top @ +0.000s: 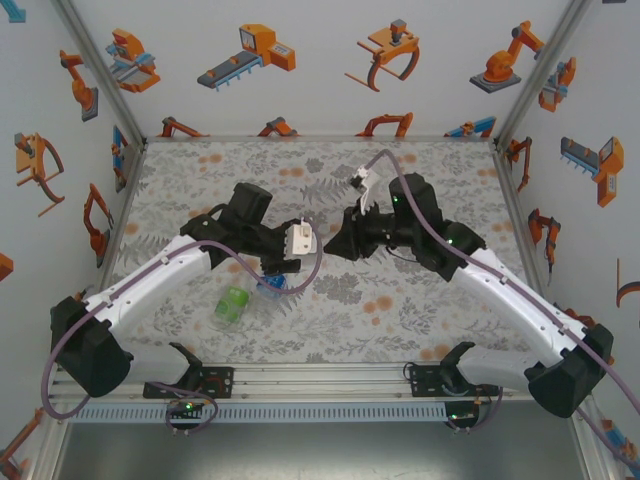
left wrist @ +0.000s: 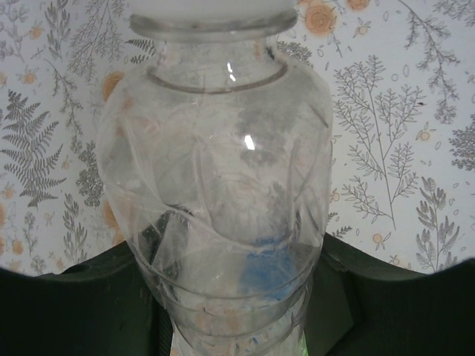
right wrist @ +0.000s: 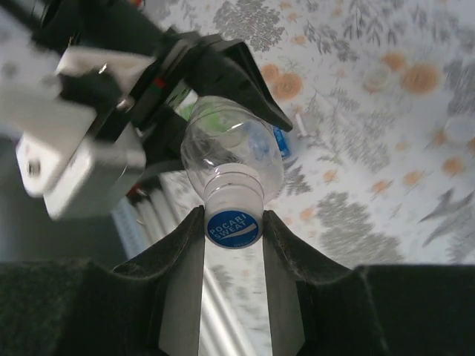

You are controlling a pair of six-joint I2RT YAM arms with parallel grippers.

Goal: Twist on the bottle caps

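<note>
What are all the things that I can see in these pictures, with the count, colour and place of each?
table: one, grey leaf pattern with orange flowers, under both arms
walls: white with orange robot drawings, around the table
blue-label bottle: one, clear, on the table beside the green-label bottle
bottle with no label: one, clear, held in the left gripper
cap: one, white with a blue printed top, on that bottle's neck, between the fingers of the right gripper
green-label bottle: one, clear, lying on the table beside the left arm
left gripper: one, black, shut on the bottle with no label
right gripper: one, black, shut on the cap
</note>
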